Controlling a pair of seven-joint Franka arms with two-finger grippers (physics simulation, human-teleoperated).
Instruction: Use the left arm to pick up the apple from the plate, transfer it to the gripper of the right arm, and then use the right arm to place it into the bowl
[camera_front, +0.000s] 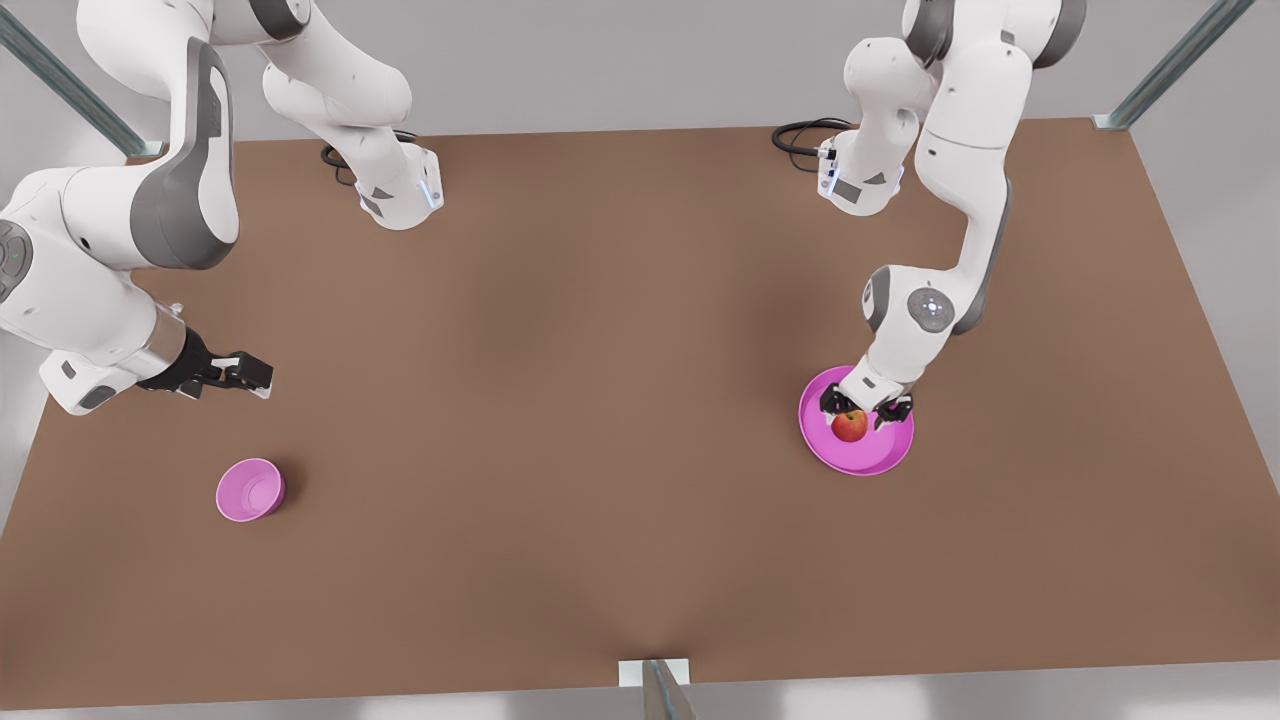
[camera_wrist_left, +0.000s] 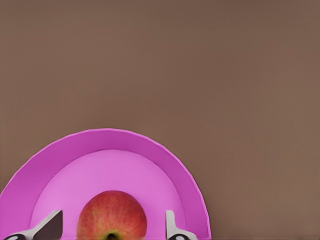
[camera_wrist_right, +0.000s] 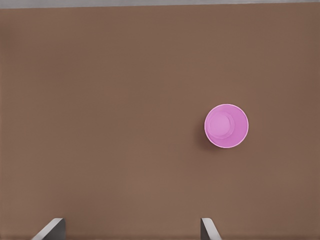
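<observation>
the left gripper (camera_front: 866, 408) is down over the plate (camera_front: 880, 460) at the right of the front view, its fingers (camera_wrist_left: 172, 227) spread wide with one on each side of the apple (camera_front: 850, 426) and a gap between each tip and the fruit, so it is released and grasping nothing. in the left wrist view the apple (camera_wrist_left: 112, 216) sits between the two fingertips, resting on the flat middle of the plate (camera_wrist_left: 125, 142), whose raised rim curves around it. the left arm (camera_front: 965, 150) reaches down to the plate from its base at the upper right of the front view.

the right gripper (camera_front: 262, 373) hangs at the left of the front view, above the desk (camera_front: 600, 400) and pointing toward the middle, with nothing between its fingers (camera_wrist_right: 52, 229), which stand far apart in the right wrist view, so it too is released. the right arm (camera_front: 110, 240) waits there. the bowl (camera_front: 250, 489) stands upright on the desk at the lower left of the front view, below the right gripper and apart from it, and well apart from the plate. in the right wrist view the bowl (camera_wrist_right: 226, 125) sits alone on the brown surface with its inside bare.
</observation>
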